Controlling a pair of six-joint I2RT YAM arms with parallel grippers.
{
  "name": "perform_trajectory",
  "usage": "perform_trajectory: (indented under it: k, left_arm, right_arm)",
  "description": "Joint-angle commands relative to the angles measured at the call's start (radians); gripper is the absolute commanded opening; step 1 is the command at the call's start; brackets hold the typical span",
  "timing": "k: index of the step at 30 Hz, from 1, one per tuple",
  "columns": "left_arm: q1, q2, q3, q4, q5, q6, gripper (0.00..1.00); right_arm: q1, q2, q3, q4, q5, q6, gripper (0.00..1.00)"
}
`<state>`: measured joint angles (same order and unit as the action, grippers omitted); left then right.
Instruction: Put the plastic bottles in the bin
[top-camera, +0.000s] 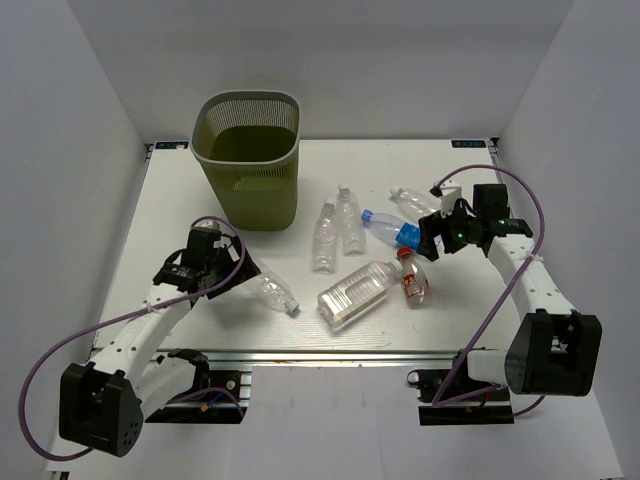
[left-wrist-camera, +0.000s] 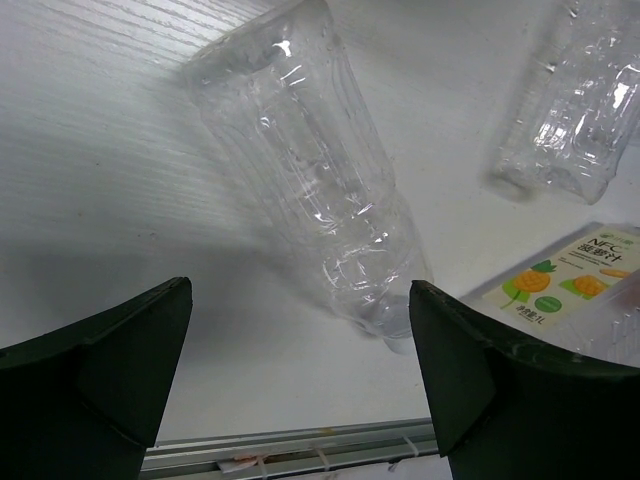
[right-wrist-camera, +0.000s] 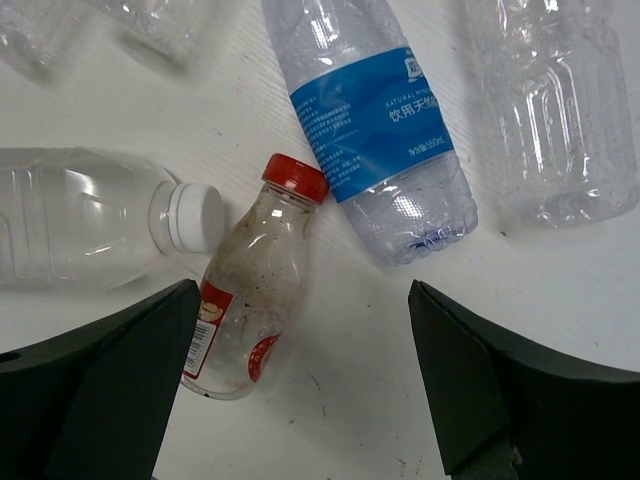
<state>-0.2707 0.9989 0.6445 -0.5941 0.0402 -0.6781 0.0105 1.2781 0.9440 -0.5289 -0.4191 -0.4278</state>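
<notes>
Both gape wide, holding nothing: left tool (left-wrist-camera: 300, 300) over a clear bottle (left-wrist-camera: 310, 170), right tool (right-wrist-camera: 300, 300) over a red-capped bottle (right-wrist-camera: 250, 290).

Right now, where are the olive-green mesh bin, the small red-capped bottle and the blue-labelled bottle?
The olive-green mesh bin (top-camera: 250, 195): top view, on its front wall.
The small red-capped clear bottle (right-wrist-camera: 240, 300): right wrist view, on its body.
The blue-labelled clear plastic bottle (right-wrist-camera: 370, 120): right wrist view, on its label.

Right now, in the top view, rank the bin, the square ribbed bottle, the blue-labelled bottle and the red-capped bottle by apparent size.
1. bin, by far the largest
2. square ribbed bottle
3. blue-labelled bottle, unsure since the right pincer hides its end
4. red-capped bottle
</notes>
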Motion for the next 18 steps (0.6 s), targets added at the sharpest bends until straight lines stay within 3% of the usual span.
perform_trajectory:
  k: [1,18]
  left_arm:
    - [-0.025,-0.011,0.017,0.036,-0.007,-0.009,0.99]
    - [-0.074,-0.033,-0.002,0.07,-0.039,0.045,0.99]
  right_arm:
    - [0.005,0.013,0.076,-0.003,-0.036,0.023,0.9]
    - [0.002,0.02,0.07,0.009,-0.073,0.04,0.9]
